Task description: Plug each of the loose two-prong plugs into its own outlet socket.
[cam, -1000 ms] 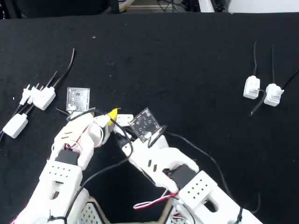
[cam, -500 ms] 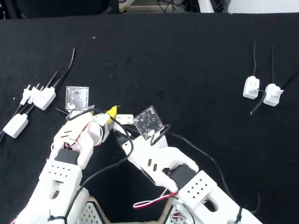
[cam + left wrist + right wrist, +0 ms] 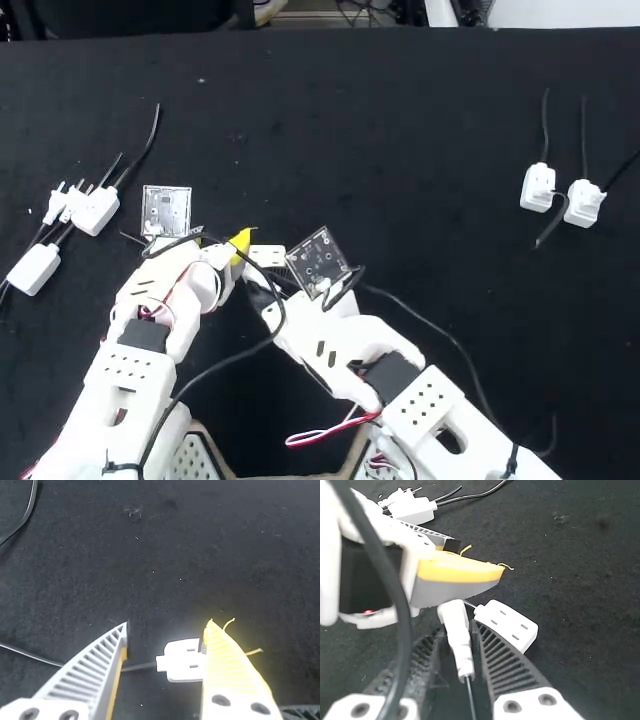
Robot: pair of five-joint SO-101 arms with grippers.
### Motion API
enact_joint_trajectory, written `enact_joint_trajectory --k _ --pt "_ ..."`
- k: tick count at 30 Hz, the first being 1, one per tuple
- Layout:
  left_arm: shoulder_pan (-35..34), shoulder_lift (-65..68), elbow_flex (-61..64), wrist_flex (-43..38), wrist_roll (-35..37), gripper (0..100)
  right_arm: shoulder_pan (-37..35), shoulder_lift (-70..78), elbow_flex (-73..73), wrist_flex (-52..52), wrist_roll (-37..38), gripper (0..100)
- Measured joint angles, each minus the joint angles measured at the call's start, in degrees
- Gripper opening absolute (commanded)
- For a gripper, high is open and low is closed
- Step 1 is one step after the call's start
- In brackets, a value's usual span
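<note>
- My right pincer [image 3: 458, 629] pinches the plug [image 3: 462, 655], just beside the outlet socket [image 3: 507, 622] on the surface [image 3: 580, 555].
- My left pincer [image 3: 166, 626] is spread, with the socket beside its yellow finger [image 3: 225, 655], ungripped.
- Risk: pushing the plug in may shove the loose socket away.

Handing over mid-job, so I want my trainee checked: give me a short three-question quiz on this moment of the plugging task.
1. True or false: the left gripper is shut on the outlet socket.
2. What does the right gripper hold? A) a white plug B) the outlet socket C) nothing
3. Fill in: the left gripper's finger nearest the outlet socket is coloured ___.

Key: 1 false, it is open astride the socket; 2 A; 3 yellow.
</note>
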Motion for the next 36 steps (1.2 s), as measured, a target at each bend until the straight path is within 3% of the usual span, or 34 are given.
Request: enact_joint_trajectory --k 18,25,36 --pt "0.0 0.0 0.0 1.1 0.0 24 0.0 0.0 0.0 0.0 0.0 1.1" --pt "0.1 0.0 2.4 -4.3 0.0 24 0.1 0.0 0.0 0.0 0.0 1.1" --pt "0.4 0.0 2.5 -4.7 0.0 24 0.1 0.0 0.0 0.0 0.0 1.1"
